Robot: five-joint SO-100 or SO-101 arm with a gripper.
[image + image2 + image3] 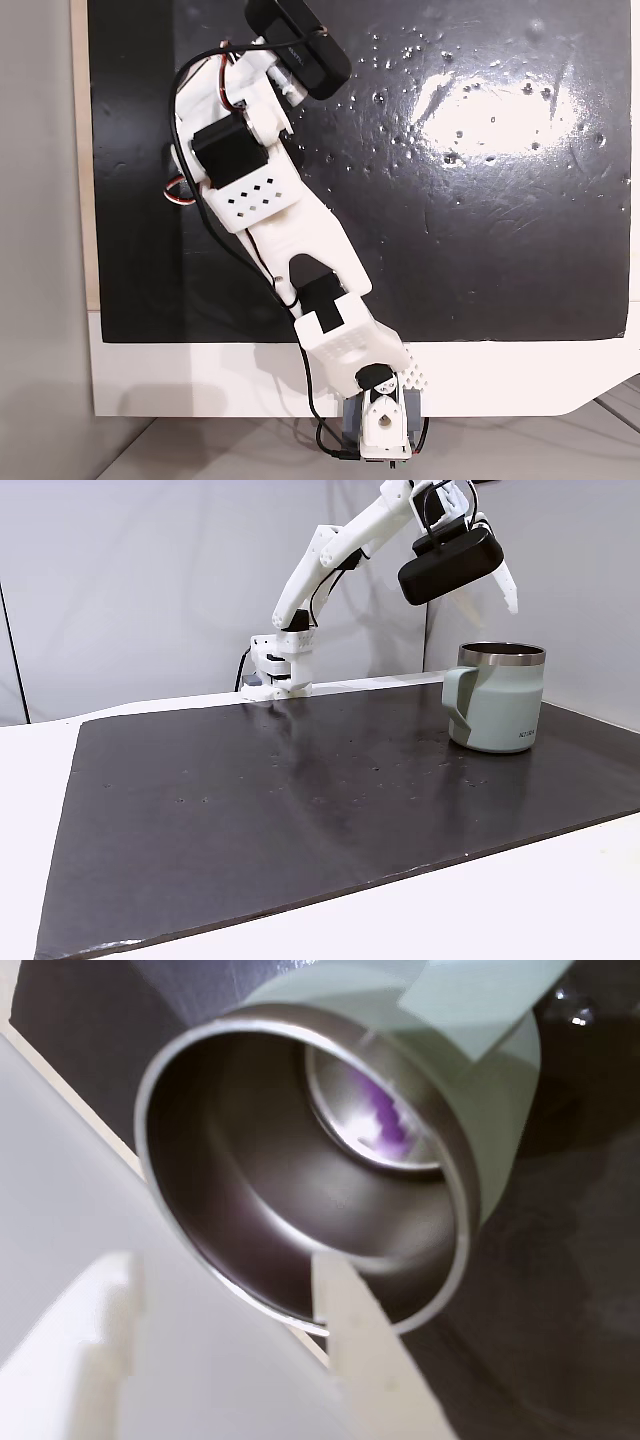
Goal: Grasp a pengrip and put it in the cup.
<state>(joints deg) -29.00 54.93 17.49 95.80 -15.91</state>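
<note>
My gripper [225,1345] above cup [500,1110], fingers spread & empty, pengrip [385,1120] on cup btm, approx 1 o'clock

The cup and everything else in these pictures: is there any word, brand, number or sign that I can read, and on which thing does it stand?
Cup: a small dark print low on its outer wall, in a fixed view; too small to read.
Black camera on the arm: faint marks along its body, in a fixed view; too blurred to read.
Black mat: no text.
Wrist view: no text.
</note>
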